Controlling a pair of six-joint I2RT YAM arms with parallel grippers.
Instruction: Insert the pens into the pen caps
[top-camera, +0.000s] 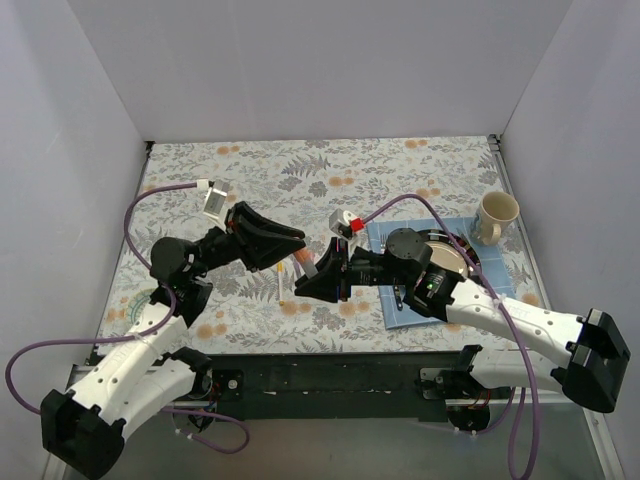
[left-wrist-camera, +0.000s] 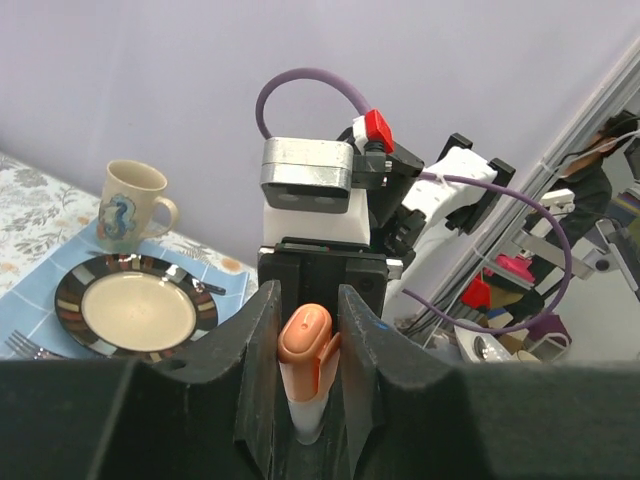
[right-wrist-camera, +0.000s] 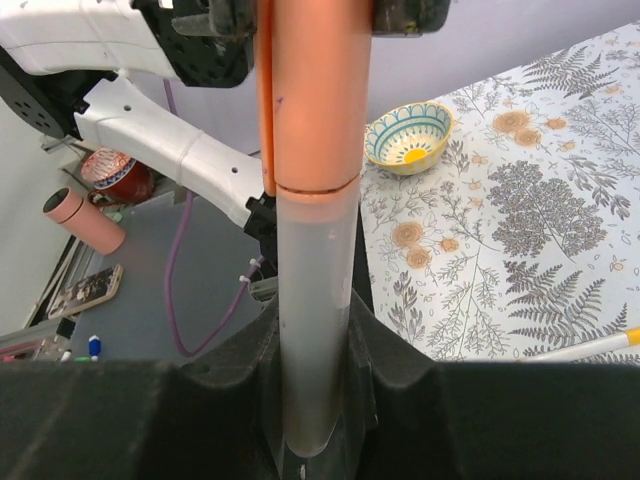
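A whitish pen with an orange pen cap on its end is held between both grippers above the floral cloth. My left gripper is shut on the orange cap, and the whitish barrel shows below it. My right gripper is shut on the barrel. In the top view the left gripper and right gripper meet tip to tip at the pen. A second whitish pen lies on the cloth. A yellow cap shows on the pen on the cloth.
A striped plate sits on a blue mat at the right, with a mug behind it. A fork lies beside the plate. A patterned bowl stands near the left arm. White walls enclose the table.
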